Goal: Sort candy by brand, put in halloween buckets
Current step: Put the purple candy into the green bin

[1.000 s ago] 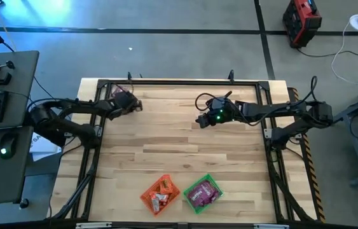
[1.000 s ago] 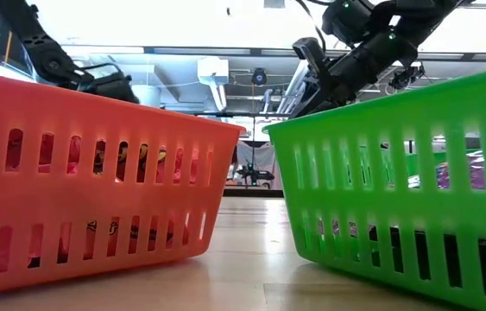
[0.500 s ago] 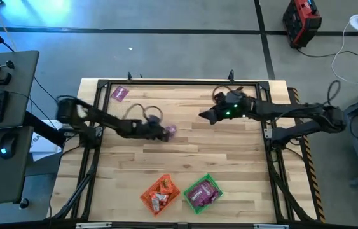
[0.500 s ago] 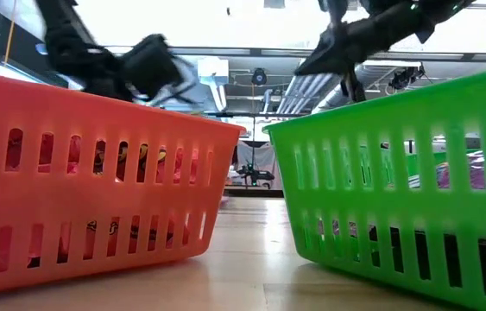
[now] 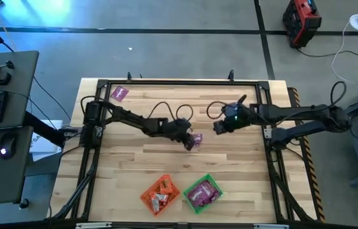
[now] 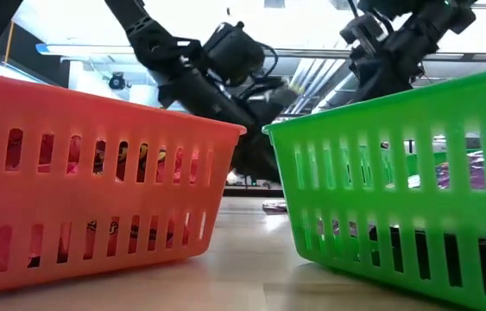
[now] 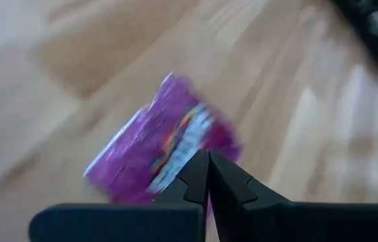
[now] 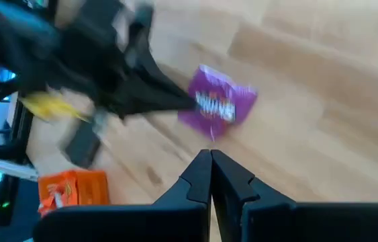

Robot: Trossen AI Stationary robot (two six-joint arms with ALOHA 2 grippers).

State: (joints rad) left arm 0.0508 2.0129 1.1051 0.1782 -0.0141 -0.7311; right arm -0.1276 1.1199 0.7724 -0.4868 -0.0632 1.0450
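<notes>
From above, the pale wooden worktop carries an orange slotted plastic bucket just beside a green slotted plastic bucket. Well beyond the green bucket, the left gripper pinches a purple shiny candy packet. The left wrist view shows that packet clamped in its jaws. In the right wrist view, the right gripper has its jaws pressed together, empty.

Left arm: stretched toward table centre, left gripper pinched closed, apparently on something. Right arm: reaching inward from the right, right gripper fingers pressed together, empty.
</notes>
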